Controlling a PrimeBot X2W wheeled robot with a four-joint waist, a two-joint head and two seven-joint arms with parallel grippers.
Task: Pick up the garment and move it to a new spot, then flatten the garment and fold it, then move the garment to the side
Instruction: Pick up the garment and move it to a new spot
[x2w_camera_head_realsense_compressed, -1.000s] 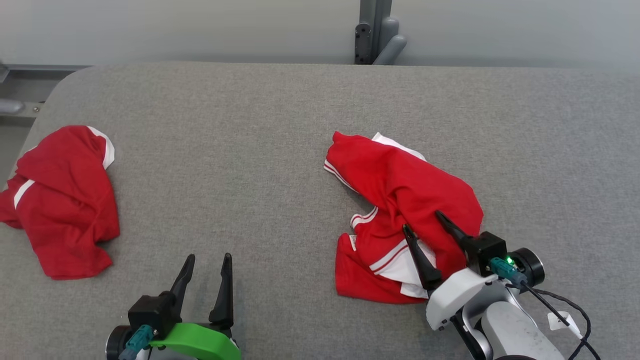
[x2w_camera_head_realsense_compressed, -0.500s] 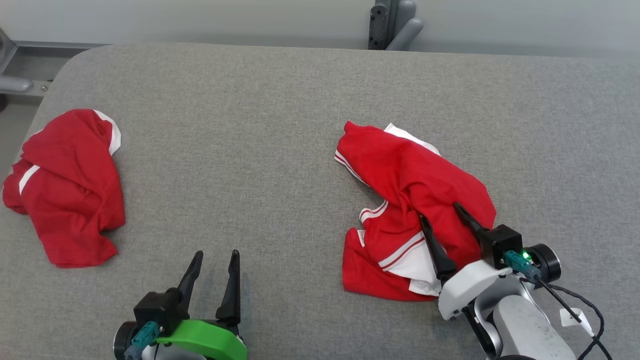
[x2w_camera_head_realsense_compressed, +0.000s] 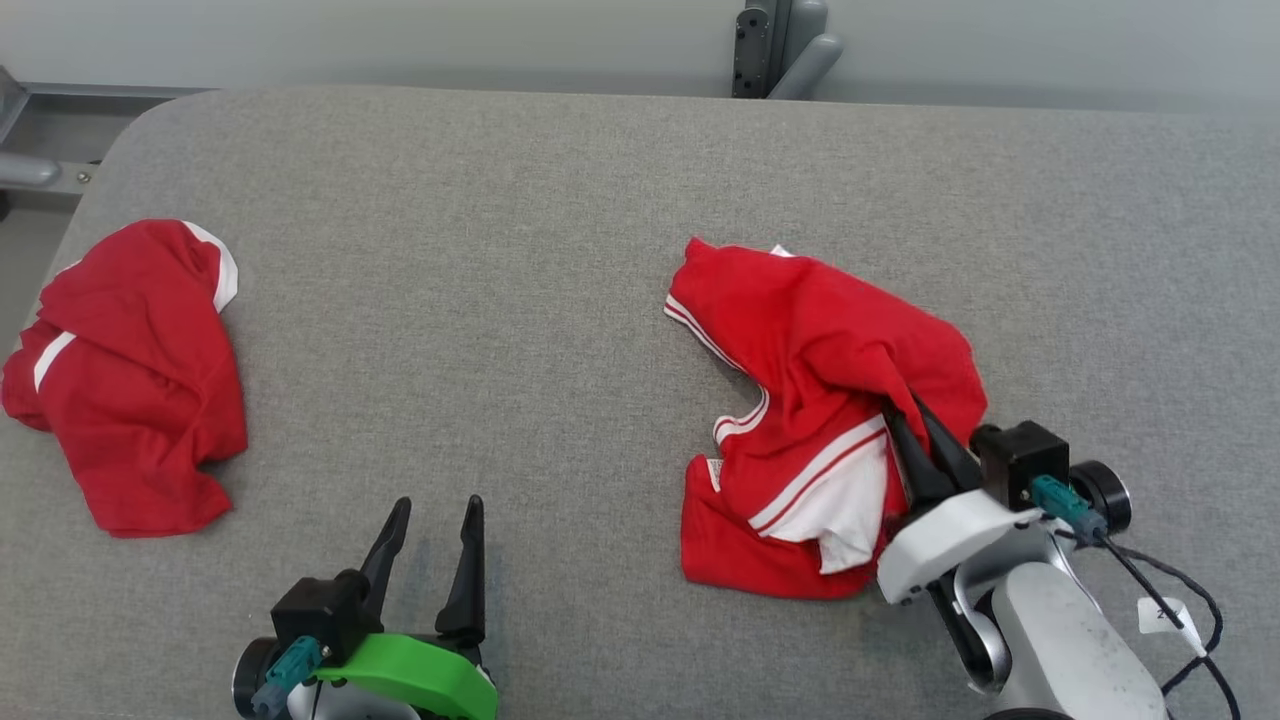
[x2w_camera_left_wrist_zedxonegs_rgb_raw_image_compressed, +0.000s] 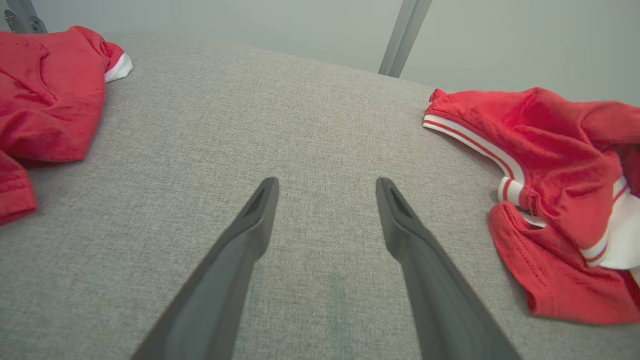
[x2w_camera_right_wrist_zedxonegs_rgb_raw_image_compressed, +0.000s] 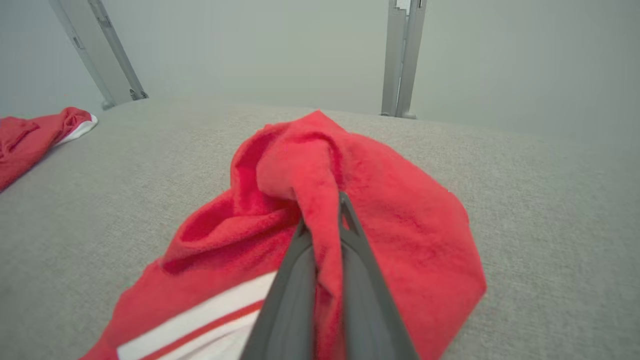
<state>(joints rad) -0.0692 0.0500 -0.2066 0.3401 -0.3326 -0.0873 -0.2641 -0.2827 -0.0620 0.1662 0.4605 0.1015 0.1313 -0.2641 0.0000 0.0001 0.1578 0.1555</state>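
A crumpled red garment with white stripes (x2w_camera_head_realsense_compressed: 810, 400) lies right of centre on the grey table. My right gripper (x2w_camera_head_realsense_compressed: 905, 405) is shut on a fold of it at its right side; in the right wrist view the red cloth (x2w_camera_right_wrist_zedxonegs_rgb_raw_image_compressed: 350, 200) is pinched between the two dark fingers (x2w_camera_right_wrist_zedxonegs_rgb_raw_image_compressed: 295, 280) and bulges up over their tips. The same garment (x2w_camera_left_wrist_zedxonegs_rgb_raw_image_compressed: 550, 165) shows at the right of the left wrist view. Near the table's front edge, my left gripper (x2w_camera_head_realsense_compressed: 435, 515) stands open over bare fabric with nothing between its fingers (x2w_camera_left_wrist_zedxonegs_rgb_raw_image_compressed: 250, 235).
A second red and white garment (x2w_camera_head_realsense_compressed: 130, 370) lies bunched at the table's left edge, also seen as a red heap (x2w_camera_left_wrist_zedxonegs_rgb_raw_image_compressed: 45, 95) in the left wrist view. The grey padded table (x2w_camera_head_realsense_compressed: 480, 280) ends at a wall with a metal post (x2w_camera_head_realsense_compressed: 775, 45) behind it.
My right gripper's fingers have come together on a fold of the garment and drawn the cloth up and toward them. The left gripper has stayed put.
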